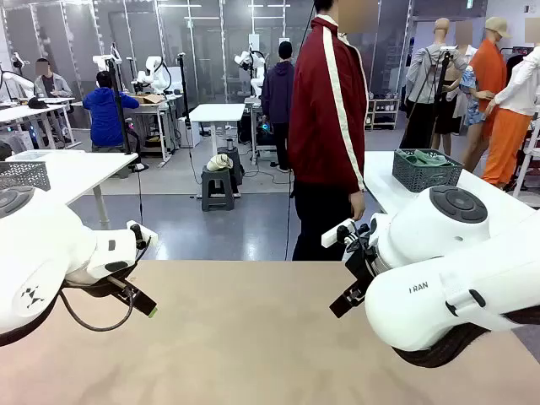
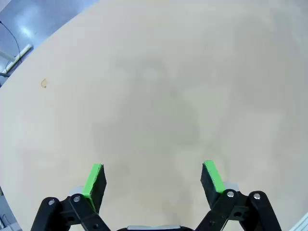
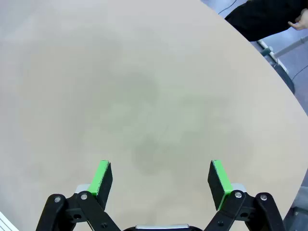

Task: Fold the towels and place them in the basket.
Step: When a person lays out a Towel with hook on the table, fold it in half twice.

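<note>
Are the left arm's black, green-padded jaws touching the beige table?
Apart. The left wrist view shows the left gripper, jaws open, hanging well above the beige table.

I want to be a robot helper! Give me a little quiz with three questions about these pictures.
1. True or false: the left hand and the right hand are both shut tight.
2. Where does the basket stand? A) on the tan table between the arms B) on the white table farther back, at picture right C) on the floor
3. Fill in: the person across the table wears a ___ jacket with a white stripe.
Key: 1 false, both are open and empty; 2 B; 3 red.
</note>
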### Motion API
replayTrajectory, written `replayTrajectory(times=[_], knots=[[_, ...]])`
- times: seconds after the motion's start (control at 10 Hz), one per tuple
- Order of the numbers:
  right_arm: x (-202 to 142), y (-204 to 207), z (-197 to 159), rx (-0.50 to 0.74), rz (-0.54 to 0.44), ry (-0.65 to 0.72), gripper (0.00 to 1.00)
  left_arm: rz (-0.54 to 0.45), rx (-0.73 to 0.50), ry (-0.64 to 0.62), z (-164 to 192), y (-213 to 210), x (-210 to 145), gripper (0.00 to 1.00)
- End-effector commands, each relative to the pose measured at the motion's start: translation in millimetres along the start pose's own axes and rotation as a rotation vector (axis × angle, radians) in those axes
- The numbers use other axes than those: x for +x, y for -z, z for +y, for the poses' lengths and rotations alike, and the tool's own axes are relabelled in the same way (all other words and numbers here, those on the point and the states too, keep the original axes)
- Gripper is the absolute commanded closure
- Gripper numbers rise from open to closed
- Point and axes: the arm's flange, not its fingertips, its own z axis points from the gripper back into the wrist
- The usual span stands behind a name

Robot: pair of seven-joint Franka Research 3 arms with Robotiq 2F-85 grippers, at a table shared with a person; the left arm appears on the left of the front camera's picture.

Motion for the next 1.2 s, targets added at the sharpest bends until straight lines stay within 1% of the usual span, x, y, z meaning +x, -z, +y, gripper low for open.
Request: replayTrajectory(times=[0.0, 1.0, 1.1], knots=[[0.0, 0.0, 0.0, 0.000, 0.000, 0.000, 0.00, 0.000, 0.000, 0.000, -0.2, 0.0, 0.1, 0.00], [0.1, 0.0, 0.1, -0.001, 0.000, -0.003, 0.00, 0.000, 0.000, 0.001, -0.4, 0.0, 0.1, 0.00], [-1.6, -9.4, -6.5, 0.000, -0.004, -0.016, 0.00, -0.013, -0.023, 0.023, 6.5, -7.5, -3.0, 0.00]])
